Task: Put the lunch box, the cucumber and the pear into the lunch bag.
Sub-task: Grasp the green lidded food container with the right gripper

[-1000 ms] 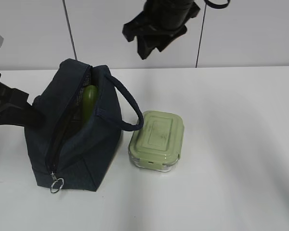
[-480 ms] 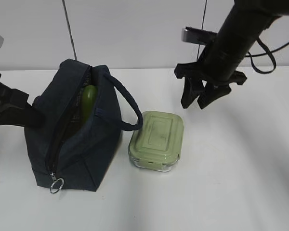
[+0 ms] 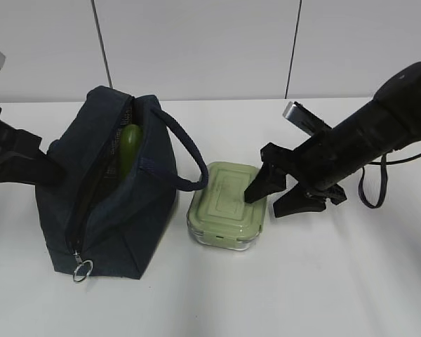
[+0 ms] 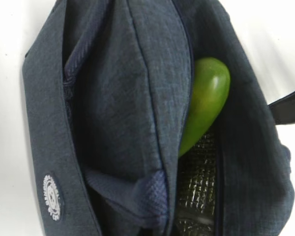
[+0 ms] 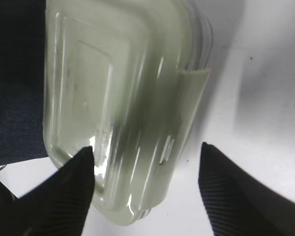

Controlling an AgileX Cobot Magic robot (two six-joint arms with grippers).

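Note:
The navy lunch bag (image 3: 112, 210) stands open at the left, with the dark green cucumber (image 3: 130, 144) upright inside it. The left wrist view shows the bag (image 4: 113, 98), its silvery lining and the cucumber (image 4: 206, 103). My left gripper (image 3: 38, 168) is at the bag's left side; a fold of its rim is pulled up toward the wrist camera and hides the fingers. The sage-lidded lunch box (image 3: 224, 196) sits on the table right of the bag. My right gripper (image 3: 265, 203) is open, low over the box's right edge (image 5: 146, 150). The pear is not in view.
The bag's padded handle (image 3: 186, 151) arches over toward the lunch box. The zipper's ring pull (image 3: 82, 269) hangs at the bag's near corner. White table (image 3: 337, 281) stretches to the right and front. A panelled wall stands behind.
My right arm has swung from high above and behind the lunch box, down and to the right, and now sits low at the lunch box's right edge with jaws open. Bag, cucumber and left arm are unmoved.

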